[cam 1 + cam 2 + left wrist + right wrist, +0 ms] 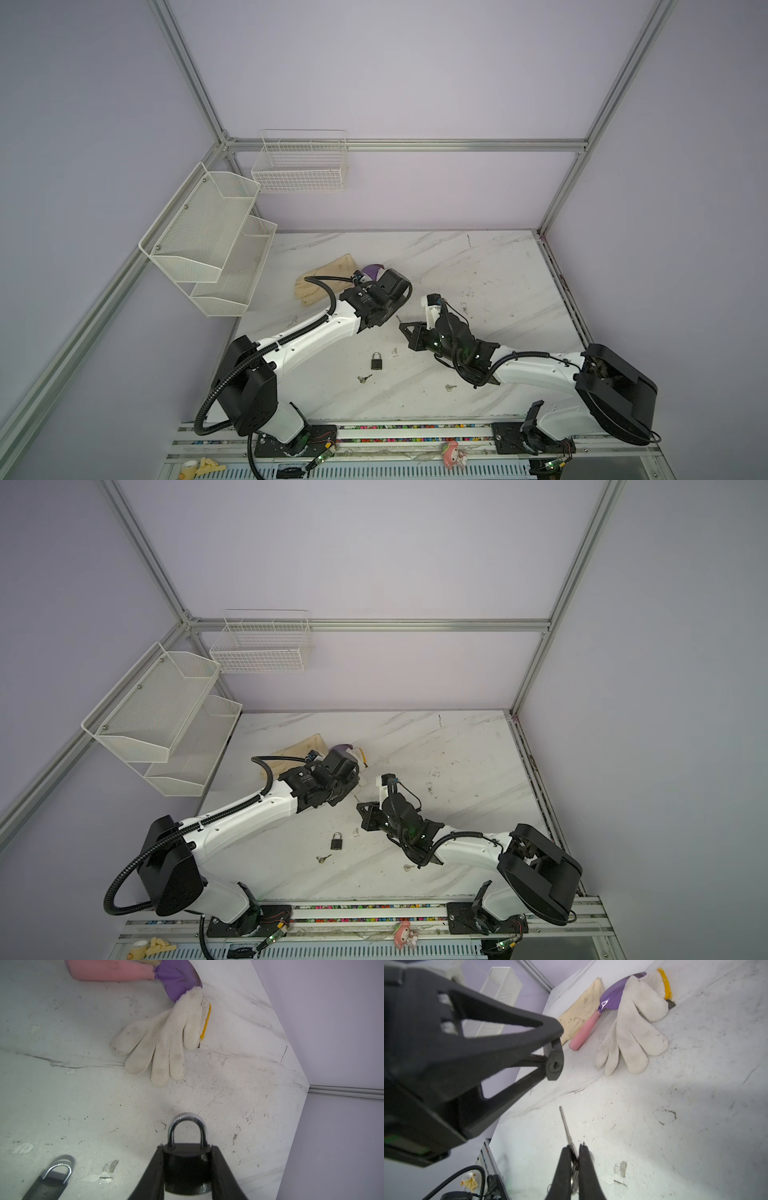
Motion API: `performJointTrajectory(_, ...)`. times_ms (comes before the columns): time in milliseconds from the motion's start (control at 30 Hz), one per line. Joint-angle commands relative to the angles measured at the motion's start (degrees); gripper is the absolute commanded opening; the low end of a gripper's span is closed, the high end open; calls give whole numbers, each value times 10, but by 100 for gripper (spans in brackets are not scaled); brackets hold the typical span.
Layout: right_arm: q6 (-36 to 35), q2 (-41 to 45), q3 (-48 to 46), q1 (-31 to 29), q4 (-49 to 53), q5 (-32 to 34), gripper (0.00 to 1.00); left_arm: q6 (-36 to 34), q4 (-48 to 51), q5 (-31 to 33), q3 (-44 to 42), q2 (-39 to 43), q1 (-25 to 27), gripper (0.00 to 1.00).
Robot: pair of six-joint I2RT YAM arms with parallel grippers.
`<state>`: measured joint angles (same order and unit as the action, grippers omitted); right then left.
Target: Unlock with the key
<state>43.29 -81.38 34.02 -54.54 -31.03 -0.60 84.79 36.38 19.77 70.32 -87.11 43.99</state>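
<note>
Right gripper (575, 1148), jaws pinched nearly flat on the bow of the key (565, 1124), blade poking out toward the left. Left gripper (187, 1148), jaws narrowed on the black body of the held padlock (186, 1169), its shackle closed and pointing past the fingertips, about mid-table and seemingly off the table (478, 266). The keyhole (554, 1066) faced the key; the tip was near it but apart, not in. To do this well, I reckoned, the left had to hold dead steady while the right rolled the blade to match the slot, lined it up straight, pushed in without prying, and only then turned. Outward now, the count: two padlocks, the held one and a spare padlock (376, 361) lying nearer, between the arms. Three keys: the gripped one, one loose key (364, 378) just beside the spare, another stray key (450, 387) to its right. Two gloves at the far left: a white glove (166, 1043) and a tan glove (328, 274), one trowel (172, 974) touching both. On the walls, one mesh shelf (208, 232) and one wire basket (299, 166).
</note>
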Motion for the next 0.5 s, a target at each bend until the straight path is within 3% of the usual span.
performJointTrajectory(0, 13, -9, 14, -1, -59, 7, 0, -13, 4, 27, 2, 20, -1, 0)
performJointTrajectory(467, 17, -39, 49, 3, -21, 8, 0, -30, 7, 31, -4, 36, -1, 0)
